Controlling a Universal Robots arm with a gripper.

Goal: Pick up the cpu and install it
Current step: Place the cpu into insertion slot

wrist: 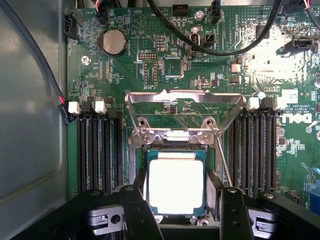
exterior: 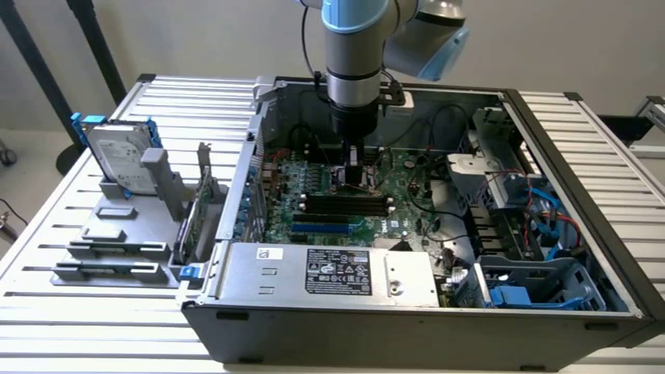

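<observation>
— Hovering or gripping?
— Gripping, I'd say. The black two-fingered gripper [wrist: 181, 191] has its fingers apart, straddling the silver-topped square cpu [wrist: 176, 182]. It lies in its socket on the green motherboard [wrist: 295, 155], centre of the exterior view, with the hinged steel retention frame [wrist: 185, 97] raised.
— Step?
— Seating, I judge; any withdrawal needs a straight lift, clear of the chip's edges.

Seen in the exterior view, the case [exterior: 416, 335] is open on top, so the way down to the gripper [exterior: 359, 181] is free. Around it stand the side wall [exterior: 257, 148] at 9 o'clock, the drive cage [exterior: 509, 187] at 3 and the power supply [exterior: 343, 269] at 6. A raised load plate [wrist: 185, 96] stands just beside the cpu [wrist: 176, 186], with black cables [wrist: 225, 52] beyond it.
</observation>
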